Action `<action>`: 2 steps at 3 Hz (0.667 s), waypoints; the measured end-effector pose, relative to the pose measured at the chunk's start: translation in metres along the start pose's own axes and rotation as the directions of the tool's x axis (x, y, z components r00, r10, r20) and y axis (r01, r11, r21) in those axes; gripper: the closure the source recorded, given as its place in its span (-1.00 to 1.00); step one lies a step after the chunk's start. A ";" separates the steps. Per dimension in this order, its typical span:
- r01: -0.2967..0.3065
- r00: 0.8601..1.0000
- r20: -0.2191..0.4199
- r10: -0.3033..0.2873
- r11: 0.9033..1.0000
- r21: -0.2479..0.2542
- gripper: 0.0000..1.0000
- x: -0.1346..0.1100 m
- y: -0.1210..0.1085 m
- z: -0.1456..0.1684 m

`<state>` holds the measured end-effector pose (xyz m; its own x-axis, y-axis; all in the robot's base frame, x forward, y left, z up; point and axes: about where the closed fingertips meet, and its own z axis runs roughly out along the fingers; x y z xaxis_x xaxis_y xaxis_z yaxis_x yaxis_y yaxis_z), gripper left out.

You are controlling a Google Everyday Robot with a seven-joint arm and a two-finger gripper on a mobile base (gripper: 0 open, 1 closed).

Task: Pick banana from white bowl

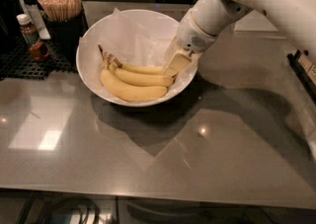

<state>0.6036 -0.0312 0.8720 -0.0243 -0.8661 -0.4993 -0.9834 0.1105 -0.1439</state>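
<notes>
The white bowl (89, 70), lined with crinkled white paper, stands at the back left of the grey counter. A joined bunch of three yellow bananas lies in it, stems pointing to the back left. The banana (143, 69) is the thin one on the inner curve, farthest back. The other two (131, 90) lie in front of it. My gripper (177, 65), on the white arm coming from the upper right, reaches down into the bowl's right side. It is at the bananas' right ends, next to the thin banana's tip.
A black holder full of wooden sticks (60, 5) and a small sauce bottle (27, 29) stand on a black mat (24, 62) left of the bowl. A dark object (302, 67) sits at the counter's right edge. The grey counter (163, 159) stretches toward the front.
</notes>
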 end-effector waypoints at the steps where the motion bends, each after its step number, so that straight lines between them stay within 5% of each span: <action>1: 0.000 1.000 0.000 0.000 1.000 0.000 0.26 0.000 0.000 0.000; 2: 0.000 1.000 0.000 0.000 1.000 0.000 0.24 0.000 0.000 0.000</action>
<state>0.6036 -0.0311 0.8719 -0.0242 -0.8661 -0.4993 -0.9834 0.1104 -0.1438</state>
